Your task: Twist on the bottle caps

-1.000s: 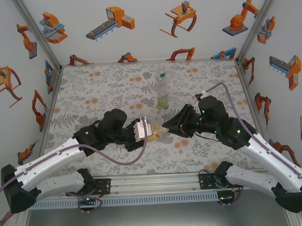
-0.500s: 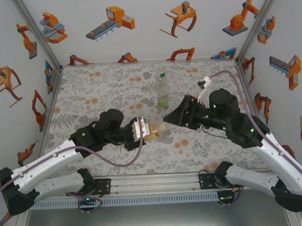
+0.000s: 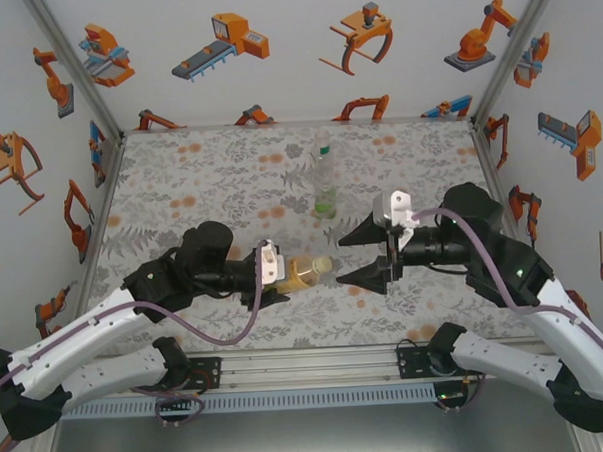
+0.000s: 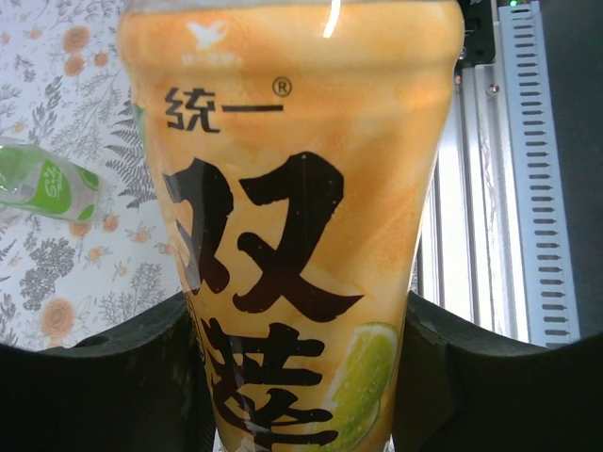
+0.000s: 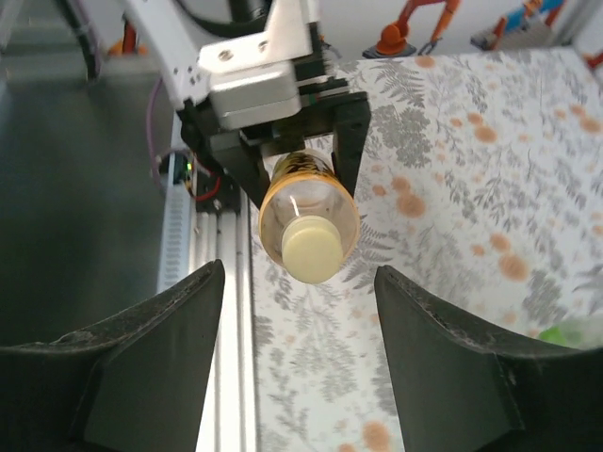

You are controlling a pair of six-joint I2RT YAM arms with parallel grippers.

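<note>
An amber bottle (image 3: 302,272) with an orange label (image 4: 292,217) lies level above the table, and my left gripper (image 3: 273,267) is shut on its body. A pale yellow cap (image 3: 325,264) sits on its neck and points at my right gripper (image 3: 344,261). That gripper is open, its two fingers spread on either side of the cap's line and a little way off it. In the right wrist view the cap (image 5: 311,250) faces the camera beyond the open right gripper (image 5: 301,367), touching neither of its fingers. A clear, green-tinted bottle (image 3: 325,200) stands further back.
The floral table (image 3: 199,180) has bare room to the left and right of the standing bottle. A metal rail (image 3: 308,366) runs along the near edge. Printed walls close off the back and both sides.
My right gripper has opened, let go of the cap and moved up. The left gripper has shifted slightly left and nearer with the amber bottle still in it.
</note>
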